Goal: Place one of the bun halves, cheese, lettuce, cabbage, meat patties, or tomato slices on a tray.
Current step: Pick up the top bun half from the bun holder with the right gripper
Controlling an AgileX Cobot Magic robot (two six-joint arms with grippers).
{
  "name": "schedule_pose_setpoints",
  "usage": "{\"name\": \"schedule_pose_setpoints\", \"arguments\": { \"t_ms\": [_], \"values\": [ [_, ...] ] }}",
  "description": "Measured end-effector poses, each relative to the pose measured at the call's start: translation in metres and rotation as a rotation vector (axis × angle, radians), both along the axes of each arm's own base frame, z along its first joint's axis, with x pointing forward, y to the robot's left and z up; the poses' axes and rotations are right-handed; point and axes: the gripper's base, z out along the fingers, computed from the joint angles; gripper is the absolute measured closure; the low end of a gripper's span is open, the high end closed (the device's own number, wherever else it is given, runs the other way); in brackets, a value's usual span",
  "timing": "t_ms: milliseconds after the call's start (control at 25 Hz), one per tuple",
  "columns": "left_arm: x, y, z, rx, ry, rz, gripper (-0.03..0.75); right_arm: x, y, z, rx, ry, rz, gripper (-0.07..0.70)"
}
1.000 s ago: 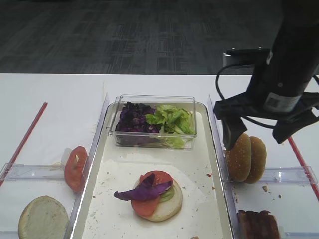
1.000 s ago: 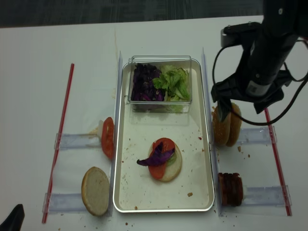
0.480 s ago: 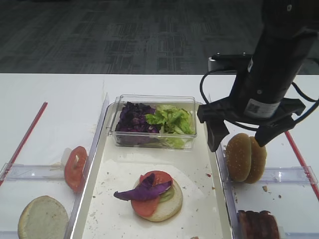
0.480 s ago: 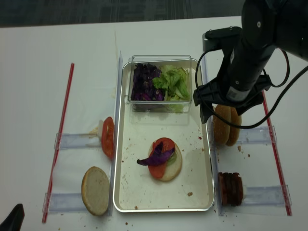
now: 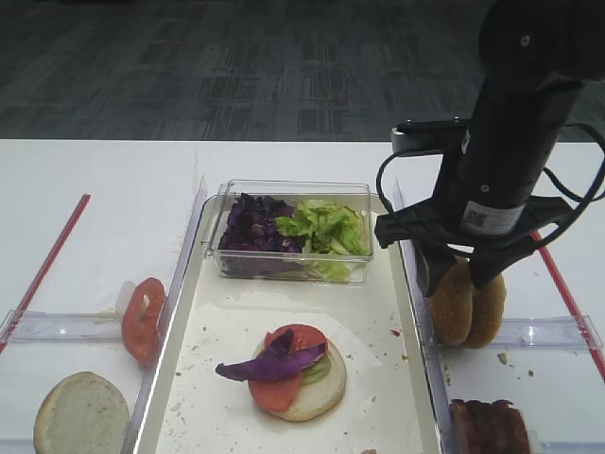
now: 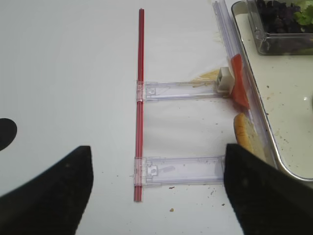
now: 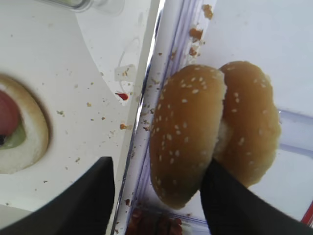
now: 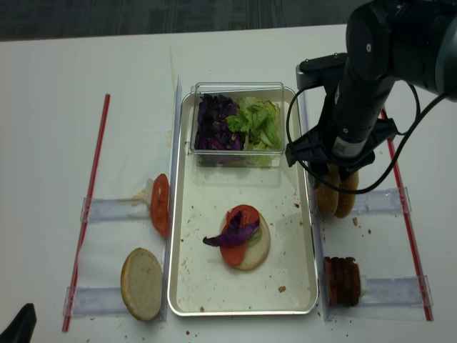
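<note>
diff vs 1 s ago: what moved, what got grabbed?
The right gripper dropped onto the two standing sesame buns, jaws narrowing around the near bun top; a firm grip isn't clear yet, and the bun hasn't lifted. The tray, stacked burger, salad box, tomato slice and patties stayed put.

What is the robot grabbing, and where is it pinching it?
The right end effector straddles the nearer sesame bun top, fingers at its domed and flat faces; a firm hold cannot be told. The left holds nothing.
</note>
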Motion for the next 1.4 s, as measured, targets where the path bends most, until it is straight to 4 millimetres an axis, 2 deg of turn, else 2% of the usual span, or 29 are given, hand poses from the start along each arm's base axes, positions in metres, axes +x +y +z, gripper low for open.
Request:
{"name": "schedule_pose_setpoints", "arguments": {
  "t_ms": [200,480,560,680,760,880,1200,1400],
  "values": [
    [0.0,0.0,0.0,0.0,0.0,0.0,0.171,0.002,0.0,-0.002,-0.007,-0.008,0.004,0.2],
    [0.0,0.0,0.0,0.0,0.0,0.0,0.171,0.007,0.002,-0.016,-0.019,0.016,0.006,0.205],
    [0.0,0.0,0.0,0.0,0.0,0.0,0.171,0.008,0.003,-0.02,-0.022,0.021,0.013,0.229],
    [0.0,0.0,0.0,0.0,0.0,0.0,0.171,0.01,0.003,-0.023,-0.023,0.021,0.019,0.316],
    [0.0,0.0,0.0,0.0,0.0,0.0,0.171,0.01,0.004,-0.022,-0.021,0.017,0.021,0.378],
    [0.0,0.0,0.0,0.0,0.0,0.0,0.171,0.01,0.003,-0.022,-0.022,0.015,0.022,0.411],
    [0.0,0.0,0.0,0.0,0.0,0.0,0.171,0.01,0.003,-0.02,-0.021,0.013,0.024,0.418],
    [0.0,0.0,0.0,0.0,0.0,0.0,0.171,0.002,0.0,0.001,-0.004,-0.025,0.03,0.419]
  ]
}}
